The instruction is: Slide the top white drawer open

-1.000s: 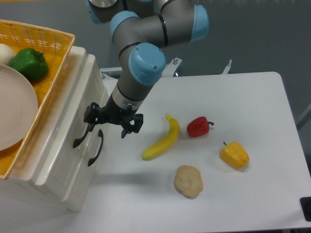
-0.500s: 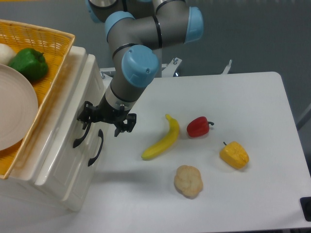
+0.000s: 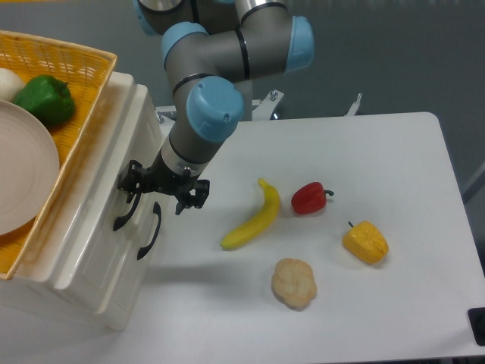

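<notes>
— So where is the pincer [image 3: 161,189] at this point?

— At the front of the cabinet, far left of the desk [image 3: 394,303], with its fingers spread and nothing between them. One fingertip sits at the upper end of the black handle [image 3: 126,210] of the top white drawer [image 3: 91,205]; whether it touches is hard to tell.

— And the drawer itself?

— It reads as shut, its front level with the lower drawer [image 3: 114,262] beside it. I'd judge this the reaching step: the handle isn't gripped yet.

— What does the next move call for?

— Getting the fingers around that curved handle, clenching, then pulling straight out to the right, away from the cabinet.

— Anything in the path?

— The lower drawer's handle [image 3: 149,230] is just beside the target one, so grabbing the wrong one is a risk. The banana [image 3: 255,216] lies near on the right; the red pepper [image 3: 309,198], yellow pepper [image 3: 365,241] and a pale lumpy item [image 3: 295,283] lie further off. An orange basket [image 3: 76,98] with a plate [image 3: 23,174] and green pepper [image 3: 44,100] rests on top of the cabinet.
</notes>
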Controlling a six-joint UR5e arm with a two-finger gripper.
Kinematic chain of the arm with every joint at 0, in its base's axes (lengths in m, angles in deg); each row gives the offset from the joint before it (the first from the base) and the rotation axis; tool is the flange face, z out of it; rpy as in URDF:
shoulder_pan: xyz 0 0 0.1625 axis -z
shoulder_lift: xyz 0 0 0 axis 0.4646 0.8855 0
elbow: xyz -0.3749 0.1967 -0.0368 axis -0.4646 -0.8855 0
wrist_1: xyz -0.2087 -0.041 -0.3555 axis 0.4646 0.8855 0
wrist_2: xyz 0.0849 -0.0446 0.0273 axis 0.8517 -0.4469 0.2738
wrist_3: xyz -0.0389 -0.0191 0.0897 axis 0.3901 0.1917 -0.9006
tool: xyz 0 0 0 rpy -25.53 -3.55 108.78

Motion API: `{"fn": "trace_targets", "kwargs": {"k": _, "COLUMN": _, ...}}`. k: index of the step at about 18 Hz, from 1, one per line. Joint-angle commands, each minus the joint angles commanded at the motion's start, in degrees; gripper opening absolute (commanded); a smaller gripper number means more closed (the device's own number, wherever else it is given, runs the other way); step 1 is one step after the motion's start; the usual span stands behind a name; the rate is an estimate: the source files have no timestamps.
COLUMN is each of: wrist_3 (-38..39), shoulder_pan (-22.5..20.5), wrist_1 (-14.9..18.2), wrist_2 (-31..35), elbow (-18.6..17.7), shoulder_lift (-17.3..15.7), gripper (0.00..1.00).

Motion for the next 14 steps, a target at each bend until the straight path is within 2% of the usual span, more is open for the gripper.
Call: {"fn": "trace_targets", "kwargs": {"k": 14, "wrist_3": -0.3, "shoulder_pan": 0.1, "wrist_1": -0.4, "wrist_2": 0.9, "elbow": 0.9, "shoulder_lift": 1.0, "gripper": 1.0}}
